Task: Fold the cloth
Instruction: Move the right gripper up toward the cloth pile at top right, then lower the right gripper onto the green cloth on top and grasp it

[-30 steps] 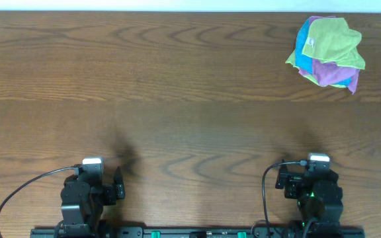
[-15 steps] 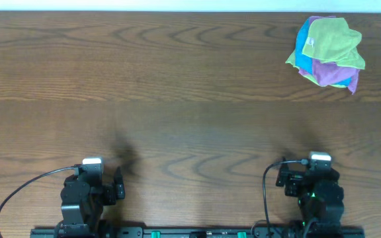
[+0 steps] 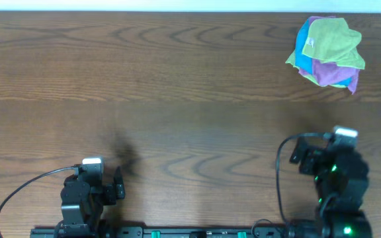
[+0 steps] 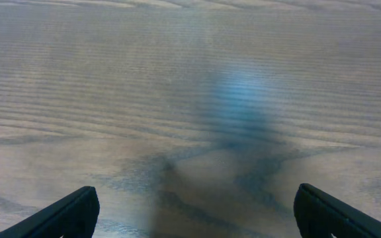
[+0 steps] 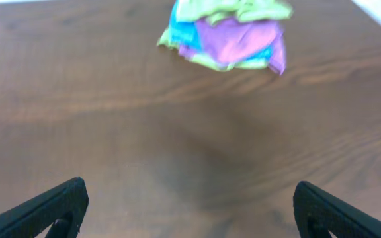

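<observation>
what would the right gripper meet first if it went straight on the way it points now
The way looks free over bare table up to the purple cloth, bundled under the lime-green cloth; the right gripper may touch the table first, depth unclear.

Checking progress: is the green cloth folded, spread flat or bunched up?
Bunched up: the green cloth lies crumpled atop a heap with the blue cloth and purple cloth, edges uneven, no clean fold.

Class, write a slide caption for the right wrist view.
Right gripper, jaws open, looks across the table at the lime-green cloth bunched with a blue cloth and a purple cloth.
</observation>
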Controlling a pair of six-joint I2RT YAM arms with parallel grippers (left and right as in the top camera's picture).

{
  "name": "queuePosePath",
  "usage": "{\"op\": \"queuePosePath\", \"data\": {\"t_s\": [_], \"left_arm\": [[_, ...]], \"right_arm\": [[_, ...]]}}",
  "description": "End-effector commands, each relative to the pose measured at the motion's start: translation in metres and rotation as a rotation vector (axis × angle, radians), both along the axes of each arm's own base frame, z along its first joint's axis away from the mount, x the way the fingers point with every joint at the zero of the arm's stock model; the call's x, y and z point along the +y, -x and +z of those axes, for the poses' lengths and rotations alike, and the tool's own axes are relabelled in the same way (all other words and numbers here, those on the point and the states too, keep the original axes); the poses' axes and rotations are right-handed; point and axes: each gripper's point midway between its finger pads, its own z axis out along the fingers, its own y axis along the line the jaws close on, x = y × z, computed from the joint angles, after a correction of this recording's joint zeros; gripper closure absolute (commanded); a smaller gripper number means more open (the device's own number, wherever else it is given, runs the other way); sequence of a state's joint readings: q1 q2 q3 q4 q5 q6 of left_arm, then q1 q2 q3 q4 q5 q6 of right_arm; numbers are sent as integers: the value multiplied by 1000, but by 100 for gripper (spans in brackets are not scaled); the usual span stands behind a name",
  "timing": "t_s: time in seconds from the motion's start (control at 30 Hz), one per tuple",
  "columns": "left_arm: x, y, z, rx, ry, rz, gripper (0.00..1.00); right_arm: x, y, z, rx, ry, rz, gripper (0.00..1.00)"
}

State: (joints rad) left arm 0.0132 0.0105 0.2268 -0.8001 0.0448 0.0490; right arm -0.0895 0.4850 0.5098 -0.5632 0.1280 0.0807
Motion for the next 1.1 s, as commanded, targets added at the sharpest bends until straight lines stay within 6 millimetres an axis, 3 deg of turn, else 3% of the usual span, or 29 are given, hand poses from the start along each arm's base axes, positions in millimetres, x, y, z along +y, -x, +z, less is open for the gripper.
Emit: {"op": "queuePosePath", "data": {"t_s": [0.0,0.2,0.63,1.07], "left_arm": [[1,7,-22,66,10,13,5],[1,7,-22,66,10,13,5],[1,7,-22,66,10,13,5],[1,7,-22,66,10,13,5]], "right_arm": [[-15,-14,24,10,-17,-63,1],[-32,-46,36,96,-35,-105,1],[-59,-124,21,243,-166,-105,1],[-97,-191,51,199,-107,-115,1]]}}
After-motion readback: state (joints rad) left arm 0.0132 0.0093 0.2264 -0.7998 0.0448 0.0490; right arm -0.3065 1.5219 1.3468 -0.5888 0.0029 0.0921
